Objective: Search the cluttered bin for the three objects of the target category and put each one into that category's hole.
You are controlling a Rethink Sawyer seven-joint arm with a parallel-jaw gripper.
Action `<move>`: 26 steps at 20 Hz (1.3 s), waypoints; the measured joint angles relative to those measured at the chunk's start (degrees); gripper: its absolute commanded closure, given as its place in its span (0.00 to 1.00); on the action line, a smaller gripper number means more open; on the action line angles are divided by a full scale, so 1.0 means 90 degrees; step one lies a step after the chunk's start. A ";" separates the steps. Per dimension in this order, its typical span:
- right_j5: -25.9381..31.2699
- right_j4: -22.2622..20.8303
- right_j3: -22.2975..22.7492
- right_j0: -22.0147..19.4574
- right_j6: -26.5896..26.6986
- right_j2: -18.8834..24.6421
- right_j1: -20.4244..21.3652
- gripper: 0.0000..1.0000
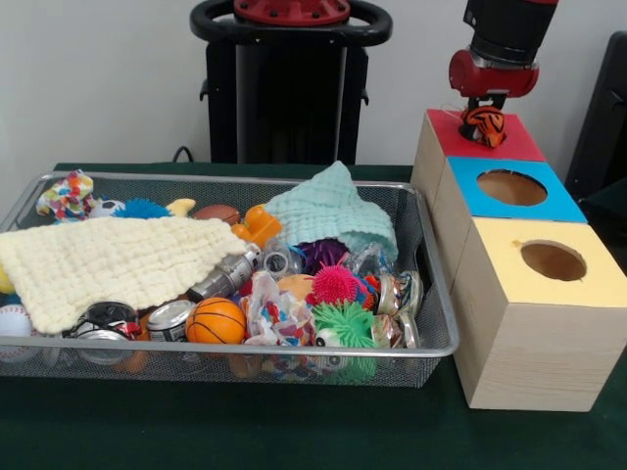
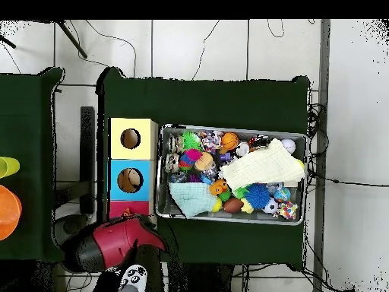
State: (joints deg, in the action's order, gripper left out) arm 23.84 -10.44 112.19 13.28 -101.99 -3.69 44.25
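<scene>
My gripper [image 1: 484, 110] hangs over the red-topped wooden box [image 1: 519, 147] at the right and is shut on the orange tiger toy [image 1: 485, 125], which sits just above the red top. The toy and gripper hide the red box's hole. In the overhead view the red arm [image 2: 114, 239] covers most of that box [image 2: 129, 207], and the gripper and most of the tiger are hidden. The wire mesh bin [image 1: 245, 345] lies left of the boxes, full of toys; it also shows in the overhead view [image 2: 232, 127]. I cannot pick out a pale yellow animal toy among the clutter.
A blue-topped box [image 1: 549, 206] and a yellow-topped box [image 1: 578, 284] stand in a row in front of the red one. In the bin lie a pale yellow cloth [image 1: 118, 259], a mint cloth [image 1: 333, 211], a small basketball [image 1: 216, 320], spiky balls [image 1: 336, 284] and cans [image 1: 168, 318].
</scene>
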 measured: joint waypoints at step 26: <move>-0.0083 -0.0063 0.0000 0.0049 0.0000 -0.0062 -0.0031 1.00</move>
State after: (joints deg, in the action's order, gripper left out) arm 23.09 -11.01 112.19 13.72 -101.99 -4.25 43.97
